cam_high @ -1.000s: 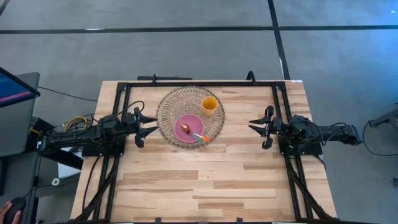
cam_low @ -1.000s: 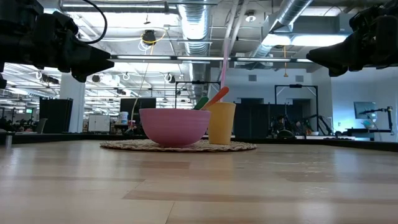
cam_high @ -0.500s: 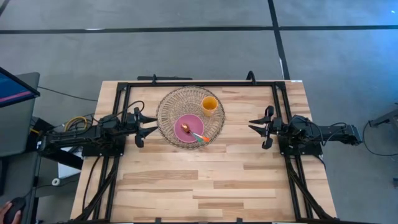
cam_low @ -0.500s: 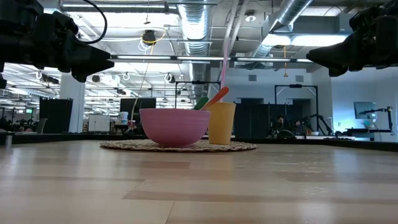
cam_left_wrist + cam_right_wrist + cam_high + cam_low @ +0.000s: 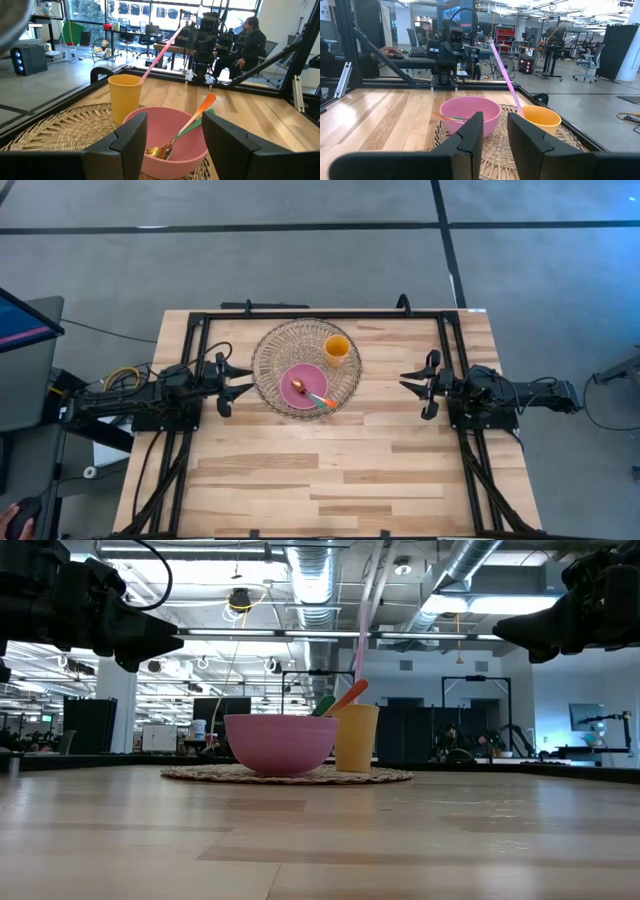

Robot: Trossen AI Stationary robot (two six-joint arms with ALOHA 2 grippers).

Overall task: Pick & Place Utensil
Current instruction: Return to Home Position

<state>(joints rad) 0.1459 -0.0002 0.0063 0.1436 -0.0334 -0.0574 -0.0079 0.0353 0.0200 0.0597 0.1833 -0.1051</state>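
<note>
A pink bowl (image 5: 304,385) sits on a round woven mat (image 5: 275,350) in the table's middle. Two gold utensils, one with an orange handle and one with a green handle, lie head down in the bowl, their handles (image 5: 324,400) leaning on the rim. A yellow cup (image 5: 338,348) with a pink straw (image 5: 161,51) stands on the mat beside the bowl. My left gripper (image 5: 245,382) hovers open at the mat's left edge, facing the bowl (image 5: 173,150). My right gripper (image 5: 405,382) hovers open to the right of the mat, also facing it (image 5: 495,127).
A black frame (image 5: 320,313) runs along the table's far edge and down both sides under the arms. Bare wood (image 5: 330,480) stretches across the near half of the table. In the low view both arms (image 5: 100,620) (image 5: 570,615) hang well above the tabletop. People sit at desks in the room beyond.
</note>
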